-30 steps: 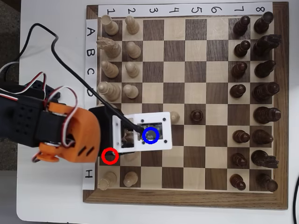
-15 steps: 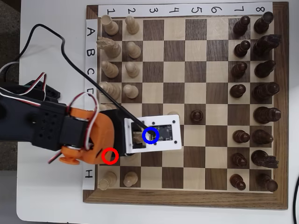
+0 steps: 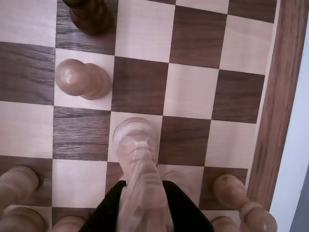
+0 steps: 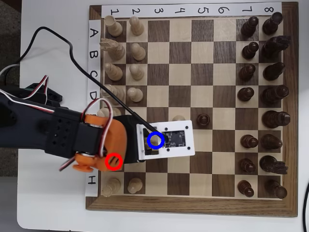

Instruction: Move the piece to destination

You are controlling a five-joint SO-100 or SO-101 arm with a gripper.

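Note:
In the wrist view the pale cream piece [image 3: 138, 164] hangs tilted between my gripper's [image 3: 145, 195] black fingers [image 3: 186, 212], its round base over a light square. The gripper is shut on it. In the overhead view the white camera mount [image 4: 176, 140] covers the gripper and most of the piece. The blue ring marking the destination [image 4: 155, 139] sits at the mount's left opening. The red ring [image 4: 113, 161] lies on the orange wrist, left of it.
A pale pawn [image 3: 82, 79] and a dark pawn [image 3: 89, 14] stand just beyond the held piece; the overhead view shows that dark pawn [image 4: 203, 120] right of the mount. Pale pawns [image 3: 239, 198] crowd the near rows. The board's wooden rim [image 3: 275, 121] runs along the right.
The arm has reached further right across the board, carrying the camera mount about one square to the right; it now sits over the blue ring.

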